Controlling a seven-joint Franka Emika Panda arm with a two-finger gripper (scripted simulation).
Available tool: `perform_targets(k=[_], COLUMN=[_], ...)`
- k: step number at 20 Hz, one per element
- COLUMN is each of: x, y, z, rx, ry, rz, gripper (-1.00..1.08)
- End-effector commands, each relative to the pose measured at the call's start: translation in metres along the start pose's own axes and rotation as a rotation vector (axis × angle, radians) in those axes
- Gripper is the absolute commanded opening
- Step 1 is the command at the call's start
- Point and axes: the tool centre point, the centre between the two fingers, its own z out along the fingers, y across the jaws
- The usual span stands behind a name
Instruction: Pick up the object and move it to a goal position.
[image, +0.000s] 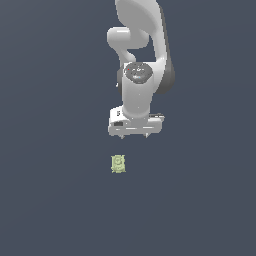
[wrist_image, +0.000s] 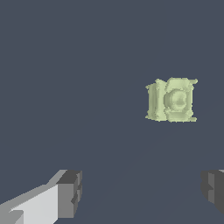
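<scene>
1. Lying flat on the dark tabletop (image: 55, 200): the object (image: 118, 164), a small pale yellow-green lumpy block, resting alone with nothing touching it.
2. Sitting clear of the gripper (image: 134, 137), not between the fingertips: in the exterior view, offset below the gripper and a little toward the exterior view's left.
3. Appearing in the wrist view as the same object (wrist_image: 172, 99), ahead of the fingers and shifted toward one finger rather than centred in the gap.
4. Showing a roughly rectangular outline with ragged edges; long axis looking slightly upright in the exterior view, though hard to judge at this size.
5. Hanging above the surface with fingers (wrist_image: 70, 192) spread wide apart and gripping nothing; gap far broader than the block.
6. Judging the step in hand: approaching, grasp not yet made.
7. Judging the coming move: shifting sideways to bring the block between the fingers, then descending and closing across its narrower side.
8. Seeing no goal marker in either view, so target place not being told here.
</scene>
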Motion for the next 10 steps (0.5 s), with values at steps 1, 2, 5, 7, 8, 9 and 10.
perform_targets(k=[1,2,5,7,8,9,10], x=[0.000,0.000,0.003,0.005,0.005,0.005,0.005], y=[0.000,-0.001,-0.010,-0.022,-0.027,-0.031,-0.033], z=[0.000,0.000,-0.004,-0.009,-0.011,-0.013,-0.014], rx=[0.000,0.000,0.002,0.003,0.004,0.005,0.005], ry=[0.000,0.001,0.010,0.021,0.025,0.028,0.029], rz=[0.000,-0.001,-0.009,-0.019,-0.023,-0.026,-0.028], gripper=[1.00,1.00,1.00,1.00,1.00,1.00,1.00])
